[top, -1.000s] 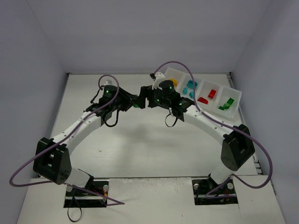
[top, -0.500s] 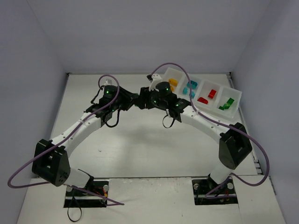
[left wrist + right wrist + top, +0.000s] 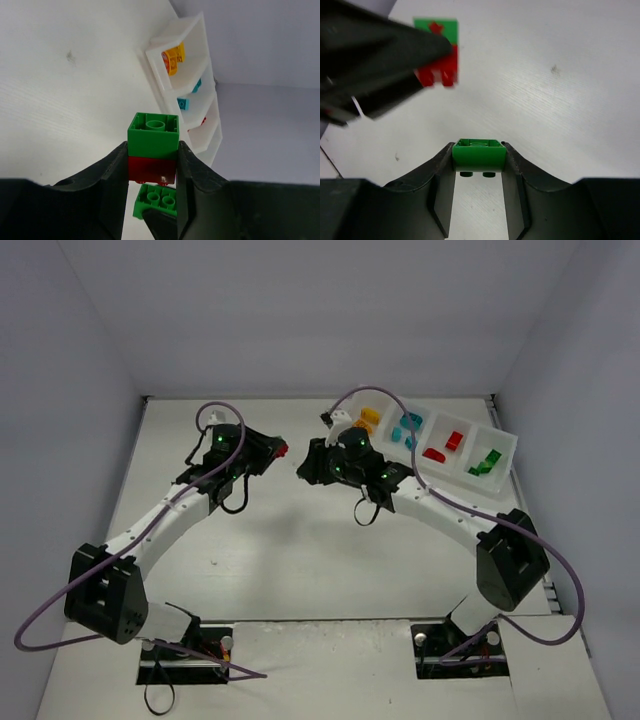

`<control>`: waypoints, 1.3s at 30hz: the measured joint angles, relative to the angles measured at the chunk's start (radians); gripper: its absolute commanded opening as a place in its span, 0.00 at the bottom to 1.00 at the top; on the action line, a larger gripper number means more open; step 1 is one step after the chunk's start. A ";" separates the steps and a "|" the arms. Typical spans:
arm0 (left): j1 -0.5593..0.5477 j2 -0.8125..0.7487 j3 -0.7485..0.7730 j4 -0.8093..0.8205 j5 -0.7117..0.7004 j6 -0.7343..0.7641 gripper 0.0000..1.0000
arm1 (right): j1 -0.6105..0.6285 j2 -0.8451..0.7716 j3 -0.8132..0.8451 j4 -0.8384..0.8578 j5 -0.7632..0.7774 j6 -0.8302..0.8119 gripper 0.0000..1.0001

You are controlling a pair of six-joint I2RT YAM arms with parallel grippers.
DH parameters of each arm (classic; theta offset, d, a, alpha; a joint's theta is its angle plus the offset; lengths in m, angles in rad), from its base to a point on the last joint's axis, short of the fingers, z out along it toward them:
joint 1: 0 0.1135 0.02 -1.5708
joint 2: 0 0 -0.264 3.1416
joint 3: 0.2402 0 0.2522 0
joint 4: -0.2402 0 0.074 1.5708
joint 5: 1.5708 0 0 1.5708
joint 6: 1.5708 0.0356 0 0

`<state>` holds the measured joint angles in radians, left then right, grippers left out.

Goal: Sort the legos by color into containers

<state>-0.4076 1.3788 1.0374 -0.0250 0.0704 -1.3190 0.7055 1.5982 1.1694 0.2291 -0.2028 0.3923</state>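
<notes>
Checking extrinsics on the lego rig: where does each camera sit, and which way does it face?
Top external: above and behind the robot, looking down on the table; left arm, right arm, tray far right.
Left wrist: on the left arm, looking along the left gripper, shut on a green-on-red stack, toward the tray.
Right wrist: on the right arm, looking along the right gripper, shut on a green brick, down at the table and left gripper.
Shared: both wrist views show the stack; top and left wrist show the tray.

In the left wrist view, the green brick (image 3: 155, 201) in the right jaws is partly hidden.
</notes>
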 measured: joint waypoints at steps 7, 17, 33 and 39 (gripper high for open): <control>0.056 0.014 0.002 0.001 -0.016 0.042 0.01 | -0.036 -0.106 -0.134 -0.050 0.046 -0.004 0.00; 0.043 0.024 0.004 -0.023 0.069 0.168 0.01 | -0.654 -0.171 -0.149 -0.197 0.400 0.021 0.00; 0.008 -0.106 0.004 -0.104 0.248 0.726 0.01 | -0.953 0.243 0.171 -0.282 0.393 0.024 0.67; 0.005 -0.118 -0.002 -0.093 0.357 0.925 0.00 | -0.951 0.223 0.189 -0.306 0.272 -0.004 0.74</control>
<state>-0.4030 1.2606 1.0351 -0.1177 0.4271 -0.3935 -0.2455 1.8214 1.3586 -0.0769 0.0696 0.3885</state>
